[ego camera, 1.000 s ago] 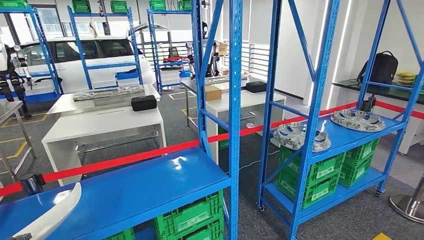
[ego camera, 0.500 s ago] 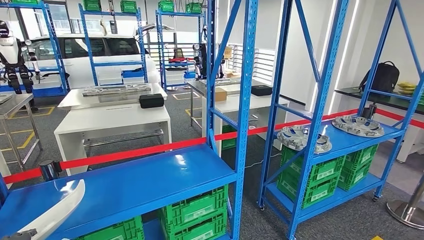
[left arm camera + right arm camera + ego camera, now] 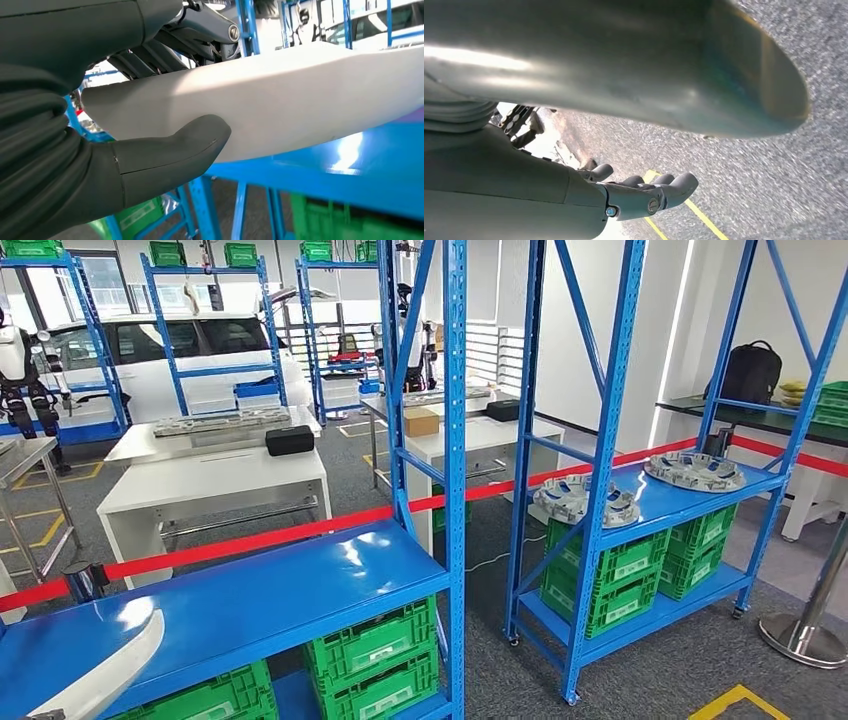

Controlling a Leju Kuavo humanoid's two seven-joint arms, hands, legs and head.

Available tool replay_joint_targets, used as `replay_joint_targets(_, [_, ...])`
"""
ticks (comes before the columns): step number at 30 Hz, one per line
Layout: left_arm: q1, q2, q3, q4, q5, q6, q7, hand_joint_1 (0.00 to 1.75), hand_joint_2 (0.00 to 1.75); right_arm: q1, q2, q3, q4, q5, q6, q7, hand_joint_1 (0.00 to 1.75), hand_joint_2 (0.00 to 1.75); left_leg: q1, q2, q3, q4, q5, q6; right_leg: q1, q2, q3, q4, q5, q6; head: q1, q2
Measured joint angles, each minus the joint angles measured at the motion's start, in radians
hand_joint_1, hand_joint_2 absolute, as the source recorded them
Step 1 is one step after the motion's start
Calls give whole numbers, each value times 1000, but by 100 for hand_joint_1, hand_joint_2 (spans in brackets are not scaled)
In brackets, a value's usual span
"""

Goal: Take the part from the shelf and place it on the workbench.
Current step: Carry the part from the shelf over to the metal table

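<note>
The part is a long, curved white panel (image 3: 105,670) held above the near left end of the blue shelf board (image 3: 290,590). In the left wrist view my left hand (image 3: 105,130) grips this white panel (image 3: 300,95): the thick thumb (image 3: 175,145) presses one face and the dark fingers (image 3: 150,55) lie over the other. The panel's end sits just above the blue board. My right hand (image 3: 644,192) hangs over the grey carpet with loosely spread fingers and holds nothing. A white workbench (image 3: 210,485) stands beyond the shelf, behind a red barrier tape (image 3: 250,540).
Blue uprights (image 3: 455,440) frame the shelf, with green crates (image 3: 375,655) beneath. A second blue rack to the right carries round metal parts (image 3: 585,502). A steel post base (image 3: 805,635) stands at the far right. A white car (image 3: 190,350) is parked at the back.
The whole picture has shifted slightly between frames, so the camera moved. The white panel stays at the lower left of the picture, in my left hand.
</note>
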State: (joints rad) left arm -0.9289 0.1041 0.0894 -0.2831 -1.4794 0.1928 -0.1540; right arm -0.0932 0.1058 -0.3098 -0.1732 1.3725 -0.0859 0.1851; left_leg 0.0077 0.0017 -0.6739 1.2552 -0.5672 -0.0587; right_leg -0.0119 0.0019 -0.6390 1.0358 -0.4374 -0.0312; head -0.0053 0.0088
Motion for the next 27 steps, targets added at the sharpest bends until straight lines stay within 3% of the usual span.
replay_joint_targets(2, [-3, 0, 0, 0, 0, -2, 3, 175, 175, 0, 1, 0, 0, 0, -1, -2, 0, 0, 0, 0, 97, -140, 37, 6, 0, 0, -12, 1, 12, 7, -1, 0])
replay_joint_targets(4, [-6, 2, 0, -1, 0, -3, 4, 175, 175, -1, 1, 0, 0, 1, -1, -4, 0, 0, -6, -2, 153, -229, 48, 18, 1, 0, -17, 0, 25, 17, 0, 0])
replay_joint_targets(7, [-7, 4, 0, 1, 1, -4, 4, 175, 175, 0, 1, 0, 0, 2, 0, -5, 0, 0, -10, -2, 145, -242, 61, 41, 0, 2, -21, -5, 40, 35, 1, 0])
replay_joint_targets(8, [-7, 4, 0, 1, 2, -4, 3, 175, 175, 0, 1, 0, 0, 3, 1, -4, 0, 0, -8, -1, 140, -245, 69, 51, 0, 2, -27, 3, 31, 40, 3, 0])
replay_joint_targets(10, [-7, 3, 0, 2, 5, -6, 0, 175, 175, 0, 1, 0, 0, 3, 2, -3, 0, 0, -3, 2, 125, -250, 88, 68, 0, 3, -57, 74, -32, 47, 6, 0])
replay_joint_targets(12, [-1, 2, 0, 3, 11, -11, -1, 175, 175, 0, 1, 0, 0, 3, 2, -3, 0, 0, -4, 3, 103, -249, 105, 74, 0, 2, -101, 205, -116, 52, 8, 0])
replay_joint_targets(13, [4, 2, 0, 5, 15, -15, -2, 175, 175, 1, 1, 0, 0, 3, 2, -3, 0, 0, -5, 3, 92, -247, 113, 74, -1, 2, -112, 257, -137, 54, 9, 0])
replay_joint_targets(14, [10, 1, 0, 7, 18, -17, -2, 175, 175, 1, 1, 0, 0, 3, 2, -3, 0, 0, -5, 3, 80, -245, 120, 73, -1, 2, -107, 276, -139, 54, 9, 0])
replay_joint_targets(15, [15, 1, 0, 8, 20, -19, -2, 175, 175, 1, 1, 0, 0, 3, 2, -4, 0, 0, -5, 2, 70, -242, 126, 71, -1, 2, -82, 254, -123, 53, 9, 0])
replay_joint_targets(18, [24, 1, 0, 9, 20, -19, -1, 175, 175, -1, 1, 0, 0, 5, 1, -6, 0, 0, -6, 2, 45, -231, 140, 60, 2, 2, 51, 64, -79, 41, 10, 0])
replay_joint_targets(19, [24, 1, 0, 9, 20, -18, 0, 175, 175, -1, 1, 0, 0, 6, 1, -6, 0, 0, -7, 2, 41, -228, 144, 55, 4, 2, 75, 23, -76, 37, 10, 0])
replay_joint_targets(23, [24, 3, 0, 8, 19, -15, 1, 175, 175, 1, 1, 0, 0, 10, 0, -5, 0, 0, -8, 1, 28, -223, 152, 27, 4, 3, 71, -2, -59, 12, 7, 0])
replay_joint_targets(25, [24, 6, 0, 8, 19, -15, 2, 175, 175, 1, 1, 0, 0, 10, 0, -4, 0, 0, -5, 0, 2, -164, 98, 14, 0, 1, 58, -8, -42, -1, 4, 0])
replay_joint_targets(27, [25, 9, 0, 9, 19, -15, 6, 175, 175, 2, 1, 0, 0, 11, 0, -5, 0, 0, -2, -1, -40, -38, 14, 4, 0, 0, 40, -8, -27, -6, 1, 0])
